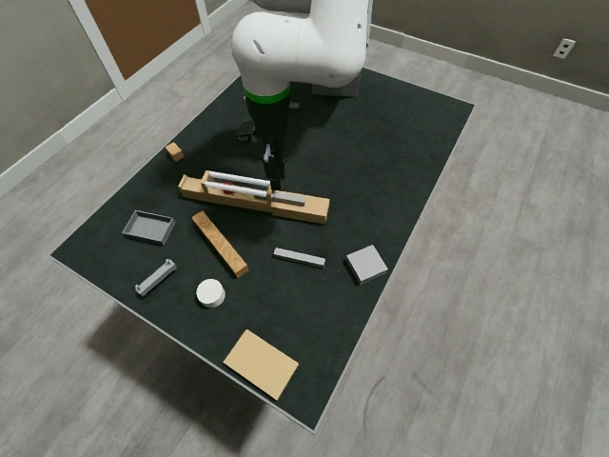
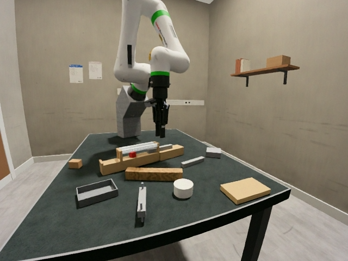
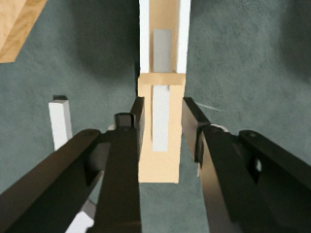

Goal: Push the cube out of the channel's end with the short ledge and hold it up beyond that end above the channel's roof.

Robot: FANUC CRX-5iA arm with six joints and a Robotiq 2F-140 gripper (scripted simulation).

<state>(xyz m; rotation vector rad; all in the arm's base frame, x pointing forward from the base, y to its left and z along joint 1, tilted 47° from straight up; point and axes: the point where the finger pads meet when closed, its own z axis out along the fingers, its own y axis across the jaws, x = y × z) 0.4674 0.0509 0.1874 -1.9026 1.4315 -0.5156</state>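
Note:
The red cube (image 1: pixel 227 188) (image 2: pixel 132 154) sits inside the wooden channel (image 1: pixel 236 199) (image 2: pixel 140 161) (image 3: pixel 159 172), under the white roof rails (image 1: pixel 241 178) (image 3: pixel 144 39), near the end with the short ledge and raised lip (image 1: pixel 183 182) (image 2: pixel 101 163). A grey bar (image 1: pixel 288 198) (image 2: pixel 166 147) (image 3: pixel 160 141) lies lengthwise on the long ledge at the other end, its front part inside the channel. A gap separates bar and cube. My gripper (image 1: pixel 275 184) (image 2: pixel 160 135) (image 3: pixel 163 111) is partly open and empty, pointing down above the bar just outside the roofed part. The cube is not visible in the wrist view.
A patterned wooden block (image 1: pixel 220 243) (image 2: pixel 154 174) and second grey bar (image 1: pixel 299 257) (image 2: pixel 193 162) (image 3: pixel 60 123) lie in front of the channel. A small wooden block (image 1: pixel 174 151) (image 2: pixel 75 163) is beyond the lip end. A grey tray, pegged bar, white cylinder, tan board and grey block are farther out.

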